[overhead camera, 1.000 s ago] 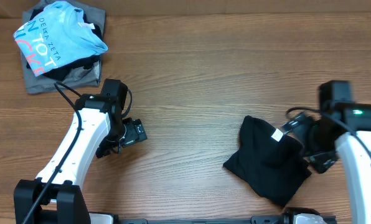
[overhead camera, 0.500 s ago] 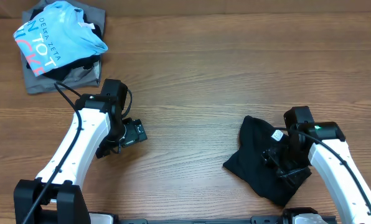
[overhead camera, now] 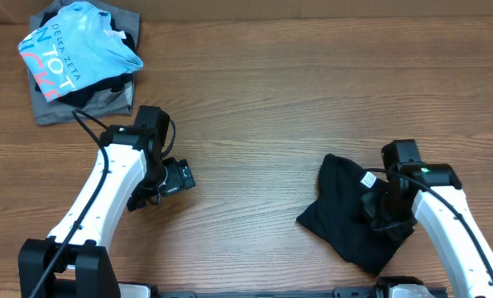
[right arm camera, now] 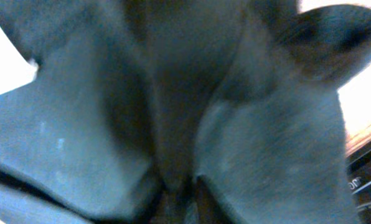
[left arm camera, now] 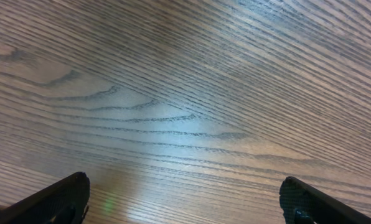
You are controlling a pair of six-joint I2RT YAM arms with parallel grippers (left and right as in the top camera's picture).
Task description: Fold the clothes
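A crumpled black garment (overhead camera: 344,211) with a white label lies on the wooden table (overhead camera: 255,108) at the right front. My right gripper (overhead camera: 379,212) is pressed down into its right side and is shut on a pinched fold of the cloth. In the right wrist view the dark fabric (right arm camera: 79,143) fills the frame and bunches into the closed gripper (right arm camera: 182,186). My left gripper (overhead camera: 179,176) hovers over bare wood at the left middle, far from the garment. Its jaws (left arm camera: 184,184) stand wide open with nothing between them.
A pile of clothes sits at the back left corner: a light blue printed shirt (overhead camera: 77,50) on top of a grey garment (overhead camera: 60,108), with something black between them. The table's front edge runs close below both arm bases.
My right arm has swung left and down onto the black garment, and its jaws have shut on the cloth. The left arm has not moved.
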